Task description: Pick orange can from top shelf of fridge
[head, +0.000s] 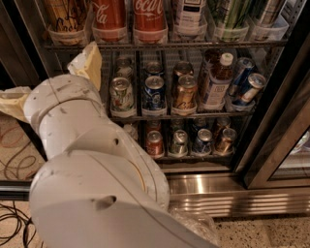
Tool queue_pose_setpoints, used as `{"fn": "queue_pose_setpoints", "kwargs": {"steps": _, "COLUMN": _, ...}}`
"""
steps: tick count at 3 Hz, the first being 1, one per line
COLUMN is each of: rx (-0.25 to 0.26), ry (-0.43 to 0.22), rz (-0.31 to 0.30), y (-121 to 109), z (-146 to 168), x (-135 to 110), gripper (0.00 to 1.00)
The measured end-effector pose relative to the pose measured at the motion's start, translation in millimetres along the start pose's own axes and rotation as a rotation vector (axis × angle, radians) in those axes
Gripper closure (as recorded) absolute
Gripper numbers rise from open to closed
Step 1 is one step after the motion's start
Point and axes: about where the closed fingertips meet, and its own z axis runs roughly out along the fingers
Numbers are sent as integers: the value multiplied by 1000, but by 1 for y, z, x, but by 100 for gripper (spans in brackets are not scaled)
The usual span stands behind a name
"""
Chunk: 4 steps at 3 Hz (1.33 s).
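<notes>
The hand (pixel 52 80) is spread wide and holds nothing. One cream finger (pixel 89 63) points up towards the rack edge and the other juts out to the left, with the white wrist between them. It sits at the left of the fridge (pixel 273 140), below the top shelf (pixel 164 45), and touches no can.

The orange can (pixel 65 19) stands upright at the left end of the top shelf, in a clear plastic tray, above the raised finger and apart from it. Black cursive script runs down its side (the words cannot be made out). Just to its right stand two red cans (pixel 110 18) with white "Coca-Cola" lettering, cut off by the top edge. Next come a white-labelled bottle (pixel 189 14), its print too small to read, and then green-striped cans (pixel 232 17).

On the rack below, a silver can (pixel 121 94), a blue can (pixel 155 92) and a copper-gold can (pixel 185 92) stand in a row. A white-capped bottle (pixel 219 77) and two tilted blue cans (pixel 247 86) lie further right. Their labels are not legible. Short cans fill the lowest rack above the ribbed steel base (pixel 218 189).
</notes>
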Motion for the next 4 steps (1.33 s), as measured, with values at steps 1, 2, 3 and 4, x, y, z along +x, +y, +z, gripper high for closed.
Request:
{"fn": "queue_pose_setpoints", "kwargs": {"steps": 1, "rx": 57, "ry": -52, "rz": -5, "y": -14, "z": 5, "x": -14, "gripper": 0}}
{"fn": "queue_pose_setpoints", "kwargs": {"steps": 2, "rx": 113, "ry": -97, "rz": -32, "y": -20, "z": 3, "x": -29, "gripper": 0}}
{"fn": "queue_pose_setpoints", "kwargs": {"steps": 3, "rx": 113, "ry": -97, "rz": -33, "y": -20, "z": 3, "x": -29, "gripper": 0}}
{"fn": "queue_pose_setpoints", "kwargs": {"steps": 4, "rx": 217, "ry": -135, "rz": -21, "y": -41, "z": 6, "x": -46, "gripper": 0}}
